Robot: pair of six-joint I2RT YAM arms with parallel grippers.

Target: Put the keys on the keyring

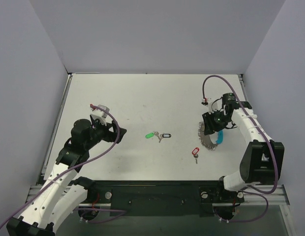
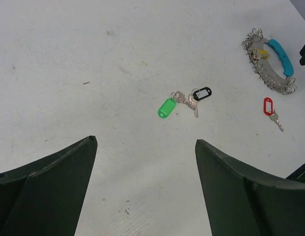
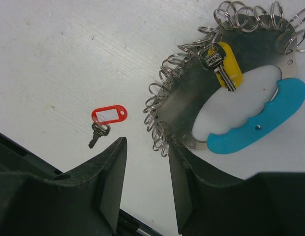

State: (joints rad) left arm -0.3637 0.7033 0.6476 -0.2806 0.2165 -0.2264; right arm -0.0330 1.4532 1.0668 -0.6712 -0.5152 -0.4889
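Note:
The keys lie loose on the white table: a green-tagged key (image 1: 150, 134) (image 2: 165, 108) and a black-tagged key (image 1: 166, 135) (image 2: 202, 93) touch each other mid-table. A red-tagged key (image 1: 195, 151) (image 2: 268, 105) (image 3: 108, 117) lies alone to the right. The keyring (image 1: 210, 139) (image 2: 270, 69) (image 3: 187, 98) is a curved metal band edged with several split rings, with a blue handle (image 3: 256, 120) and a yellow-tagged key (image 3: 225, 66). My right gripper (image 1: 207, 129) (image 3: 146, 143) hovers at its end, jaws partly apart with table and a few split rings in view between them. My left gripper (image 1: 121, 133) (image 2: 145, 140) stands wide open, left of the keys.
Grey walls enclose the table on the left, back and right. The black base rail (image 1: 157, 194) runs along the near edge. A purple cable (image 1: 211, 81) loops above the right arm.

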